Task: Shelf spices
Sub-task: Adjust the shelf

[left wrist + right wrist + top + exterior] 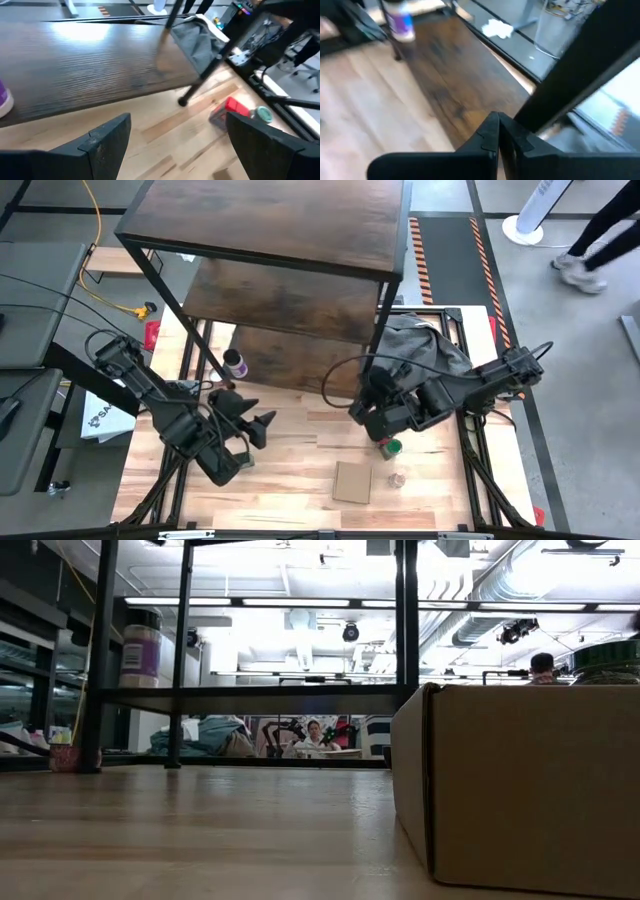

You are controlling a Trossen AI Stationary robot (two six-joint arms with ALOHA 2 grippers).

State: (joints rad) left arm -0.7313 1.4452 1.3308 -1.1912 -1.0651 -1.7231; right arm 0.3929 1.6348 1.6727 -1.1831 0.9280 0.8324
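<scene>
The shelf [280,240] of dark wood-grain boards in a black frame stands at the table's far side. The purple-labelled jar [234,363] stands upright on its lowest board [90,60] and also shows in the right wrist view [400,22]. The red boxy container [235,106] and the green-lidded one [263,114] sit together on the table [388,446], below the right arm. A small pale container [397,479] stands near the front. My left gripper [255,425] is open over the table before the shelf. My right gripper [497,135] is shut by the lowest board's front edge, beside a frame post.
A square cardboard box [352,482] lies near the table's front edge and fills the low view's right side [520,790]. A grey cloth [420,340] lies bunched at the far right behind the shelf post [580,75]. Bare wood [300,450] shows between the two grippers.
</scene>
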